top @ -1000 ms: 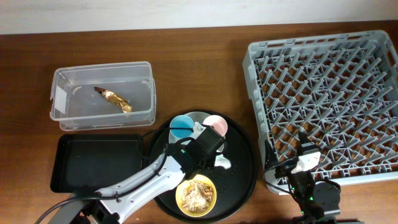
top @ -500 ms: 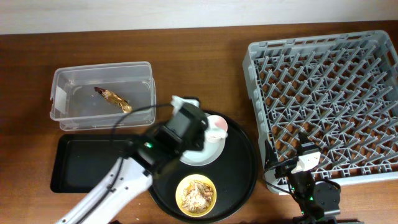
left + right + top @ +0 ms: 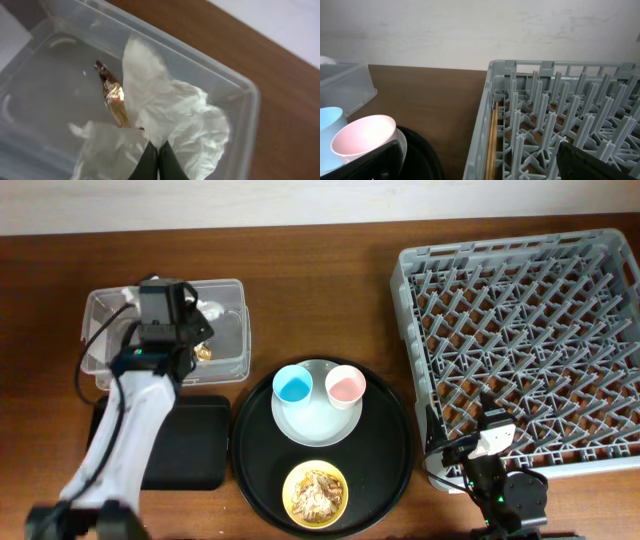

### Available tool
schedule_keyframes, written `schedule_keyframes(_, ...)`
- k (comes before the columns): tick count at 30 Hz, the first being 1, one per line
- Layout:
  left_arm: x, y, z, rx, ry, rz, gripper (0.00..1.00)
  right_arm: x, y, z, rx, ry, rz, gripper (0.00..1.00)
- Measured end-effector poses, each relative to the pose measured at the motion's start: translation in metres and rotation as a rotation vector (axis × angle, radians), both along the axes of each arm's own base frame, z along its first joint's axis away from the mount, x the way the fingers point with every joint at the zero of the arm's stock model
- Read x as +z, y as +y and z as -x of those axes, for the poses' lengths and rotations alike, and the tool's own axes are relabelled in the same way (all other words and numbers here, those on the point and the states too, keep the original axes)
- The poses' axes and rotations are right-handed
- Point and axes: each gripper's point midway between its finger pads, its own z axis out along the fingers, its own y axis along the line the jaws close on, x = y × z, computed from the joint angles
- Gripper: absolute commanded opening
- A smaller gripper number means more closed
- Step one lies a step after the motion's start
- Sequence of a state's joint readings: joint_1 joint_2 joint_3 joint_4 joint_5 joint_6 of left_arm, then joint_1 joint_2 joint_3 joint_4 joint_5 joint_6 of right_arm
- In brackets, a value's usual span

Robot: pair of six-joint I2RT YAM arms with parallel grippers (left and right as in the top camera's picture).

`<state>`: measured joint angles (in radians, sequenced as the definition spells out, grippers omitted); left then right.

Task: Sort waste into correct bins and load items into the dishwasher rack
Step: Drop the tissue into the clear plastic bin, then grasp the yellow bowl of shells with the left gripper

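1. Over the far left corner of the tabletop, the left gripper [image 3: 159,159] has its jaws pressed together, pinching the crumpled white napkin [image 3: 170,112].
2. Napkin hangs inside the clear tub [image 3: 235,87], above and partly covering the brown-gold wrapper [image 3: 114,97] on the tub floor.
3. Right gripper [image 3: 479,162] sits at the near edge beside the dishwasher rack [image 3: 520,130]; jaws spread wide, holding nothing.
4. Change from one second ago: the left arm was then over the round black tray [image 3: 390,450] with the napkin beside the plate [image 3: 315,425]. Arm and napkin are now at the tub.
5. Unchanged: blue cup [image 3: 291,384] and pink cup [image 3: 345,385] on the plate, food scraps [image 3: 316,492] in the yellow bowl [image 3: 287,492], right arm in place.
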<state>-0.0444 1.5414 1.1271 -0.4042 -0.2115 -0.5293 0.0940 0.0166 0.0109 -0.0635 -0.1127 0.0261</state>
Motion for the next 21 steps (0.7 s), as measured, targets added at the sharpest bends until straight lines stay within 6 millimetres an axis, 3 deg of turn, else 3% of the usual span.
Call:
schedule_keyframes(2,-0.016,0.001,-0.011,-0.006,0.010,-0.015,0.82,0.000,0.000,0.000,0.000,0.001,-0.001,0.99)
schedule_keyframes(5,-0.020,0.000,-0.018,-0.025,0.008,-0.032,0.80,0.000,0.000,0.000,0.000,0.001,0.000,0.99)
schedule_keyframes(7,-0.017,-0.007,-0.012,-0.060,0.031,-0.004,0.61,0.000,0.000,0.000,0.000,0.001,-0.001,0.99)
schedule_keyframes(9,0.002,-0.034,0.011,-0.165,0.056,0.088,0.56,0.000,0.000,0.000,0.000,0.001,0.000,0.99)
schedule_keyframes(10,0.012,-0.055,0.031,-0.238,0.087,0.131,0.54,0.000,0.000,0.000,0.000,0.000,0.000,0.99)
schedule_keyframes(12,0.028,-0.117,0.089,-0.434,0.181,0.191,0.46,0.000,0.000,0.000,0.000,0.001,-0.001,0.99)
schedule_keyframes(13,0.029,-0.147,0.124,-0.544,0.255,0.203,0.40,0.000,0.000,0.000,0.000,-0.001,-0.001,0.99)
schedule_keyframes(15,0.019,-0.194,0.181,-0.737,0.391,0.175,0.39,0.000,0.000,0.000,0.000,0.002,0.000,0.99)
schedule_keyframes(16,0.014,-0.234,0.231,-0.924,0.470,0.145,0.38,-0.001,0.000,0.000,0.000,0.002,-0.001,0.99)
schedule_keyframes(18,0.013,-0.264,0.271,-1.055,0.495,0.117,0.31,0.000,0.000,0.000,-0.001,0.002,-0.001,0.99)
schedule_keyframes(19,0.012,-0.281,0.301,-1.128,0.513,0.096,0.30,0.000,0.000,0.000,-0.001,0.002,-0.001,0.99)
schedule_keyframes(21,0.006,-0.288,0.315,-1.130,0.515,0.044,0.30,0.000,0.000,0.000,-0.001,0.002,-0.001,0.99)
